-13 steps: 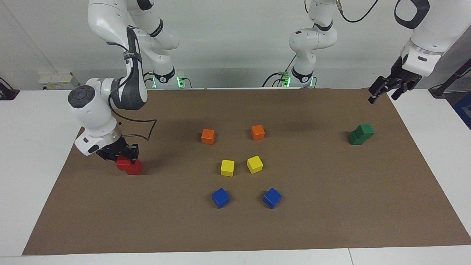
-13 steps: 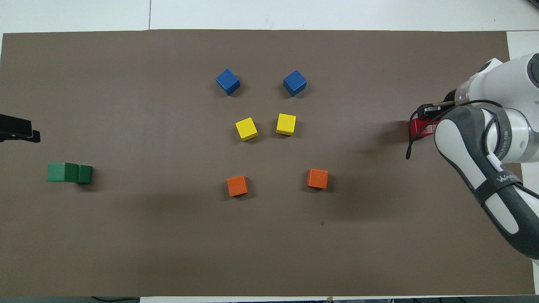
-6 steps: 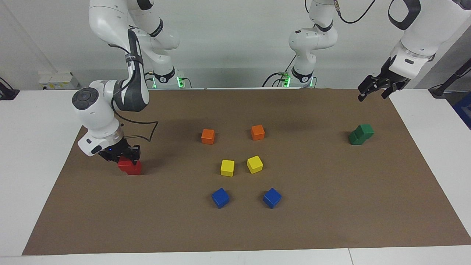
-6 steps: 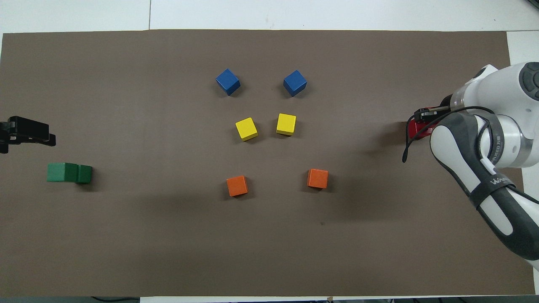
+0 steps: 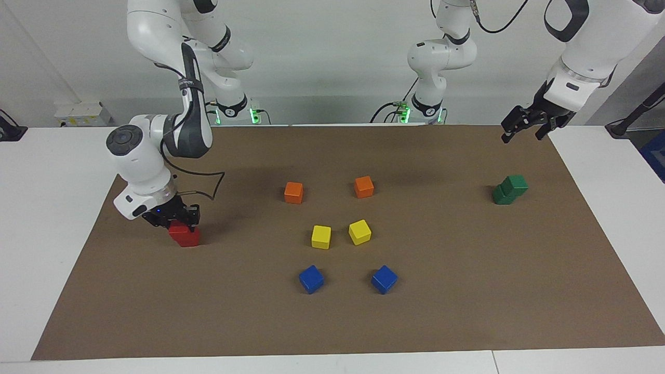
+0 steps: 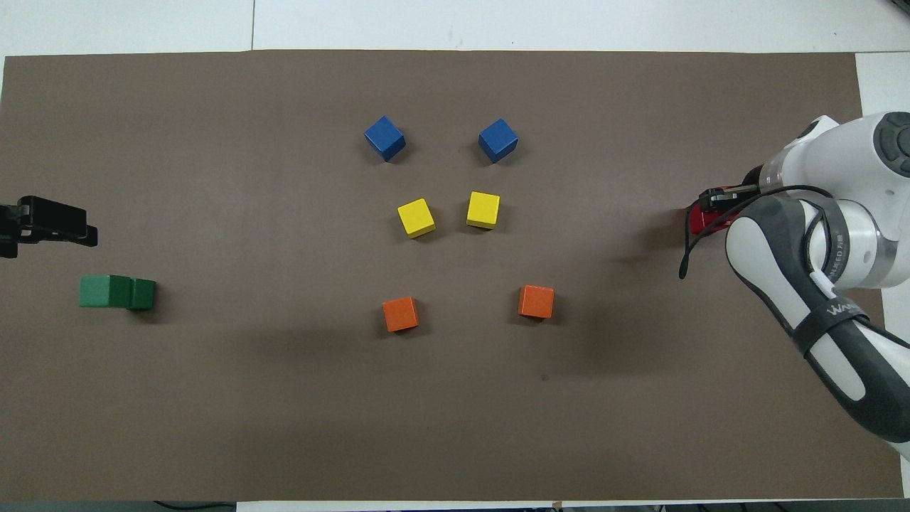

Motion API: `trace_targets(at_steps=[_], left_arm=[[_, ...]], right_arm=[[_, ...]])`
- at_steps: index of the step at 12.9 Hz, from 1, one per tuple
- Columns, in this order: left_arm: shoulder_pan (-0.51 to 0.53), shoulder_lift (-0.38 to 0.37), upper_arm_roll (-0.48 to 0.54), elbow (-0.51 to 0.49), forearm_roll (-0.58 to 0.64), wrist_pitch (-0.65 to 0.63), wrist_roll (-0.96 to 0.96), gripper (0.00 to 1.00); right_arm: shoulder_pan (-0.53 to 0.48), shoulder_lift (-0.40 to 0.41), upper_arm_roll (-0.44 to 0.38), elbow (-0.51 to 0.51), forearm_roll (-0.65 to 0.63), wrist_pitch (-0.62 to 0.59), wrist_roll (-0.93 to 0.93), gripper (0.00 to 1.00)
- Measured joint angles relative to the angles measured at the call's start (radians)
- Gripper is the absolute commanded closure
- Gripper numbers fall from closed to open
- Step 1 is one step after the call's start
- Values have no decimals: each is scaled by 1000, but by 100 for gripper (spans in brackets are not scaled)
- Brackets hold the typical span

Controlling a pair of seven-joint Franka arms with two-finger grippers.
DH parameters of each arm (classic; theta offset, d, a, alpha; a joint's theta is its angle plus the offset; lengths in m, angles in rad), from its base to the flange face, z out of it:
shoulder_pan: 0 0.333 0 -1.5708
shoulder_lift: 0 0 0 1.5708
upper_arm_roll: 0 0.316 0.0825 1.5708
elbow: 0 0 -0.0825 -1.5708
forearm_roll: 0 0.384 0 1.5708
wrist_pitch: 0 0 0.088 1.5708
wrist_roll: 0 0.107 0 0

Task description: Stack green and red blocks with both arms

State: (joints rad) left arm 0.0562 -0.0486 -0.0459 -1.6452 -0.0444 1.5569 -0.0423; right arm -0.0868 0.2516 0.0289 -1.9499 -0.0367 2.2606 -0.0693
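Item 1, right gripper (image 5: 183, 220): fingers pressed tight on the upper red block (image 5: 179, 227), which I judge sits on, or just above, the lower red block (image 5: 188, 239). The two look nearly square. (The overhead view hides most of this under the wrist.)

Handling note: I would settle it flush, then release and lift straight up, so the top cube is not dragged off.

Item 2, left gripper (image 5: 522, 127): fingers spread, empty, raised over the mat's edge at the left arm's end, waiting. Below it, the green blocks (image 5: 509, 189) are stacked, the top one skewed.

Item 3, clearances: the red pair lies close to the mat (image 5: 467, 291) edge; yellow cubes (image 5: 341, 234), orange cubes (image 5: 328, 189) and blue cubes (image 5: 348, 279) stand well apart mid-mat, leaving open room.
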Motion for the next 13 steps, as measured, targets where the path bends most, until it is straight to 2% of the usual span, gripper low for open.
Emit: trace_targets(at_steps=[10, 13], left_arm=[[-1, 11, 1, 0, 13, 61, 0, 0], [-2, 11, 0, 0, 51, 60, 9, 0]], right_arm=[[0, -9, 0, -30, 0, 22, 0, 100], [0, -10, -1, -32, 0, 22, 0, 100]])
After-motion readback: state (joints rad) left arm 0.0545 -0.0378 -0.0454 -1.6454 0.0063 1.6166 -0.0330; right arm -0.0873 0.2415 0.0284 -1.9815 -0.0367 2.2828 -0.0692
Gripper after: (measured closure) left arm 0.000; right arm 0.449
